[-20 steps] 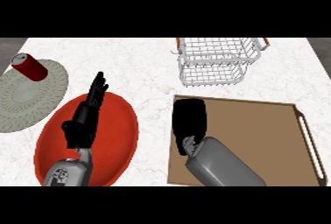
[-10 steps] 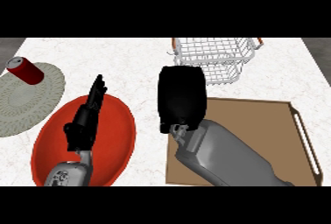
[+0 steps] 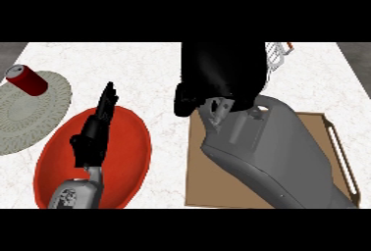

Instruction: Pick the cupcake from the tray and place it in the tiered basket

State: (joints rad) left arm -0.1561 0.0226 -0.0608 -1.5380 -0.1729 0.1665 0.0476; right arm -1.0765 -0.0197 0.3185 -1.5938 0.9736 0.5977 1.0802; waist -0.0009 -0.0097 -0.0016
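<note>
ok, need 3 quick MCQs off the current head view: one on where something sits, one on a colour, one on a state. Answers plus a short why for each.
1. Where does the red can stand?
A. on the pale round mat at the left
B. on the brown tray
C. inside the wire basket

2. What colour is the plate under the left hand?
A. blue
B. red
C. white

3. How is the left hand posed?
A. curled round the can
C. pinching the tray's handle
B. open, fingers straight, above the plate

Answers:
1. A: the can stands on the mat, far from the tray and the basket.
2. B: the plate is plainly red.
3. B: the left hand shows straight fingers and holds nothing. The right hand fills the upper centre, hiding most of the basket.
</note>
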